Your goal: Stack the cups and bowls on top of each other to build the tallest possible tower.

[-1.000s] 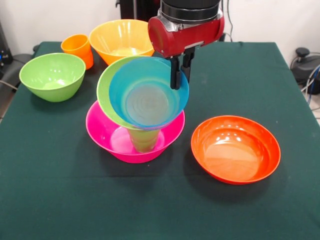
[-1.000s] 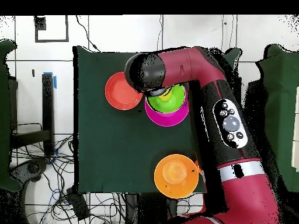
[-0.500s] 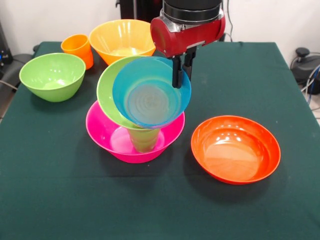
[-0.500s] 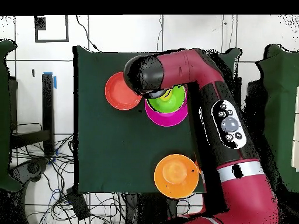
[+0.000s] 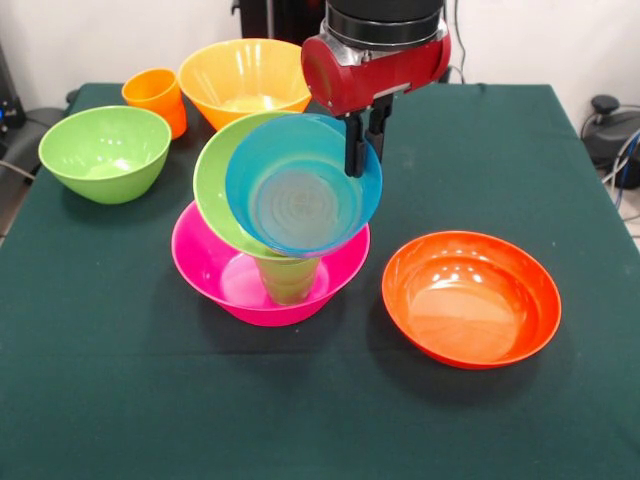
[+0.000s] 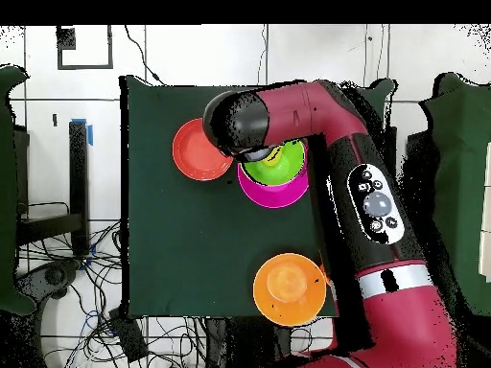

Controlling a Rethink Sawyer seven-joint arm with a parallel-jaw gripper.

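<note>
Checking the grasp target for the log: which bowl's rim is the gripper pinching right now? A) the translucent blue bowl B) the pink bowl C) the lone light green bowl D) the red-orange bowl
A: in the front view the gripper straddles the upper rim of the blue bowl, which is tilted inside a light green bowl above the pink bowl.

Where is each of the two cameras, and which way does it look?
Front view: sits across the table, facing the robot; shows the gripper at the blue bowl's rim.
Overhead view: hangs above, looking straight down; shows the whole red arm.
Both show the pink bowl, the red-orange bowl and the arm.
</note>
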